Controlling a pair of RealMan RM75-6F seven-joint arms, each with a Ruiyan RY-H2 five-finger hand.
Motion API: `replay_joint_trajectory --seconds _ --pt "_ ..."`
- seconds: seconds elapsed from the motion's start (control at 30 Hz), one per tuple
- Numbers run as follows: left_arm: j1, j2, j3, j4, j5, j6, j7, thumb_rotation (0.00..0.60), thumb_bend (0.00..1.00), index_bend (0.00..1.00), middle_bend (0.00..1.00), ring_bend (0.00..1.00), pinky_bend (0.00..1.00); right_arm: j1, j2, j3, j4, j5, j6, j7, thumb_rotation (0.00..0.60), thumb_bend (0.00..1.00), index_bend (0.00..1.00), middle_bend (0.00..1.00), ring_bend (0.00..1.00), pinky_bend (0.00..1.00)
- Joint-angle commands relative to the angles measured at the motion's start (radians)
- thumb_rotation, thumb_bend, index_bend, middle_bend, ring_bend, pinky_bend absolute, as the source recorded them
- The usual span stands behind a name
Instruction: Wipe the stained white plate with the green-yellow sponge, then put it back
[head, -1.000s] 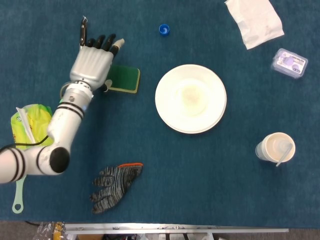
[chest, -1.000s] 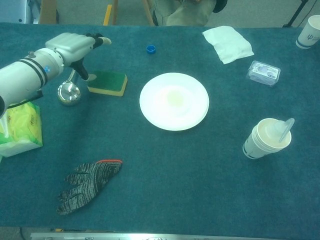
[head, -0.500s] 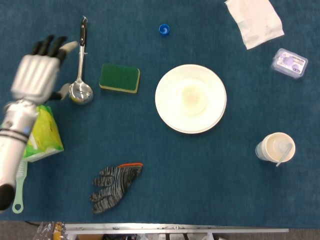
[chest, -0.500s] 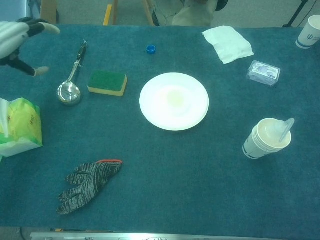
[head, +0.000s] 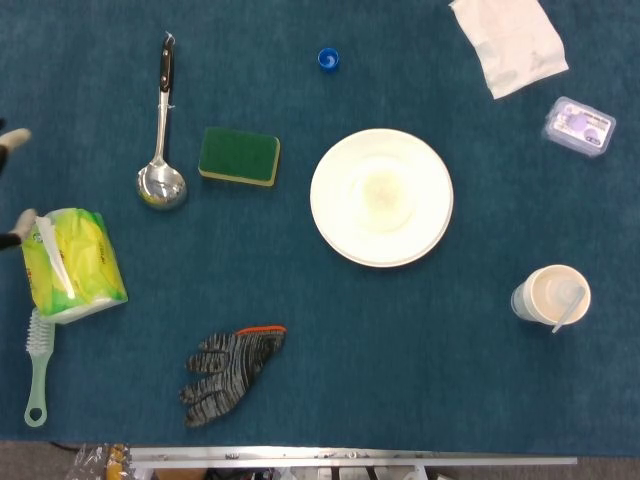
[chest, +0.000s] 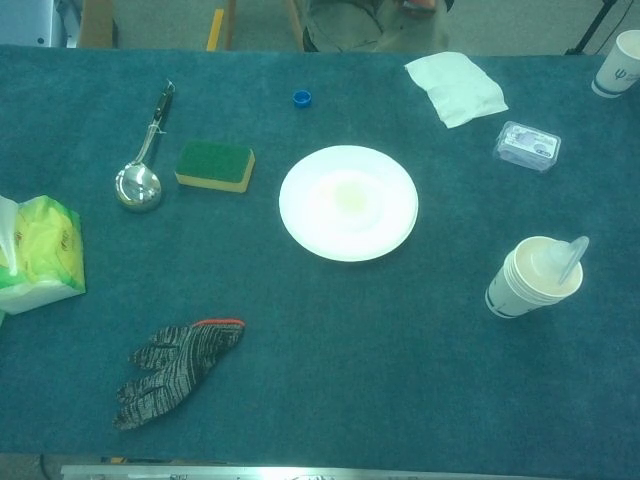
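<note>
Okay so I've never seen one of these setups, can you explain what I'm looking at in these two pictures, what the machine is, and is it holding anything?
These are two cameras on a two-armed robot with finger hands, working at a table. The head view looks straight down; the chest view looks across from lower. Almost none of the robot shows: only fingertips of its left hand at the head view's left edge, holding nothing visible. The right hand is not in view.

On the blue cloth lie a white plate with a faint yellowish stain in its middle, and to its left a green-yellow sponge, untouched. Also there: a metal ladle, a tissue pack, a brush, a knit glove, a paper cup, a bottle cap, a white cloth and a small plastic box.
</note>
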Motion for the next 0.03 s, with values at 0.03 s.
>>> replay_joint_trajectory --seconds 0.03 --pt "0.032 0.009 -0.014 -0.010 0.008 0.028 -0.017 0.600 0.28 0.17 0.10 0.00 0.09 0.003 -0.003 0.001 0.001 -0.001 -0.006 -0.002 0.600 0.16 0.01 0.11 0.01 0.27"
